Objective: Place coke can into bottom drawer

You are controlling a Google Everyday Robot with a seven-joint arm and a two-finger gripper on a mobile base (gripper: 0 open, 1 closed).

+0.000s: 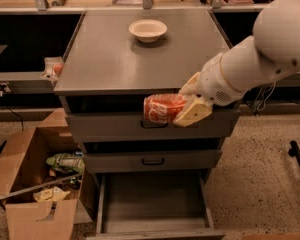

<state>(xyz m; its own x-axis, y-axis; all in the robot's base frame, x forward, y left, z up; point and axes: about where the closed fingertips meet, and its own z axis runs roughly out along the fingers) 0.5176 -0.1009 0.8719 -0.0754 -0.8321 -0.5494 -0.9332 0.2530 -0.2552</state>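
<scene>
The red coke can (161, 108) lies on its side in my gripper (182, 106), held in the air in front of the top drawer front, past the cabinet's front edge. The gripper's cream-coloured fingers (194, 112) are shut on the can's right end. The white arm reaches in from the upper right. The bottom drawer (152, 200) is pulled open below, its flat grey floor bare. It lies well beneath the can.
A white bowl (148, 30) stands at the back of the grey cabinet top (105, 59). Two shut drawer fronts with black handles (153, 161) sit above the open drawer. An open cardboard box (37, 184) with rubbish stands on the floor at the left.
</scene>
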